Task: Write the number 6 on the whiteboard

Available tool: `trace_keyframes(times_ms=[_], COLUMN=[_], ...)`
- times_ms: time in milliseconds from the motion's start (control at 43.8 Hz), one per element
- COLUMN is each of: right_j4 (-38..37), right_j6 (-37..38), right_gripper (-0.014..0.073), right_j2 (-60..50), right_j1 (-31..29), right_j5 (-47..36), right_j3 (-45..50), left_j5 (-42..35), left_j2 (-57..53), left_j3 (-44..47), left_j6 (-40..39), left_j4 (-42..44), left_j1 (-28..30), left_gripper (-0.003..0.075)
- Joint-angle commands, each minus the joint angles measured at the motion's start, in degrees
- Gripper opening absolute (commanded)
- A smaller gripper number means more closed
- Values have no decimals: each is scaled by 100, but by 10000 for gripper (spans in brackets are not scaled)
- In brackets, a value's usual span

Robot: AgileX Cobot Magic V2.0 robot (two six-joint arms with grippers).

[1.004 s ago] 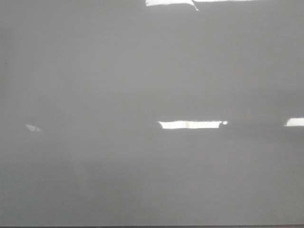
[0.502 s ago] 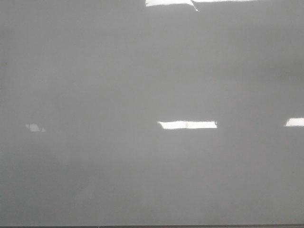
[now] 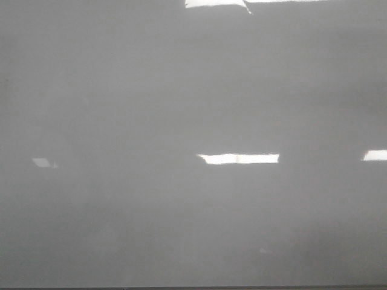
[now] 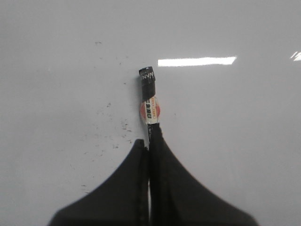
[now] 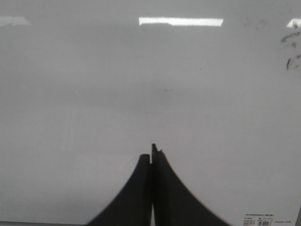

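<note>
The whiteboard (image 3: 181, 90) is a glossy grey surface that fills the front view; no written 6 shows on it in any view. Neither gripper appears in the front view. In the left wrist view my left gripper (image 4: 148, 143) is shut and empty near a marker (image 4: 150, 107) with a black end and a red-orange label. The marker is seen against the whiteboard (image 4: 235, 141), and I cannot tell whether it touches. In the right wrist view my right gripper (image 5: 151, 153) is shut and empty over the whiteboard (image 5: 70, 94).
Bright rectangular light reflections (image 3: 239, 158) lie on the board. Faint dark specks (image 4: 113, 125) sit beside the marker. Dark smudges (image 5: 291, 49) show at one edge of the right wrist view. A small printed sticker (image 5: 263, 220) and the board's dark edge (image 3: 193, 288) are visible.
The middle reflection in the front view changes slightly in length at its right end. Nothing else visibly moves.
</note>
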Motion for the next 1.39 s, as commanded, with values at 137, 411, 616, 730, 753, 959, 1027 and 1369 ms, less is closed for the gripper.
trace_keyframes(times_ms=[137,411,616,730,753,959,1027,1369], right_j4=[-44,-40,-12,-12,-12,-12,-12,-12], right_j6=[-353,-384,-374,-374,-374,-374,-374,-374], right_gripper=[141,622,632,632,632,632,632,632], right_j2=[217,217,217,217,217,217,217,217], right_j1=[84,606,647,647,647,647,647,647], right_j5=[-163,-78,-32,-24,-16,13,13,25], right_j3=[-139,-145,-145,-145,-145,-145,-145,-145], left_j5=[-240,-247,-255,-271,-284,-907,-1260,-2839], left_j2=[273,530,989,1434,1527,2368,2666,3901], left_j3=[-111,-111,-133,-136,-136,-143,-143,-143], left_j6=[-27,-27,-32,-93,-93,-196,-196,-196], left_j4=[-44,-44,-29,-45,-45,-70,-144,-470], left_j1=[-39,-39,-28,-28,-28,-28,-28,-28], left_gripper=[109,514,514,514,514,514,514,513])
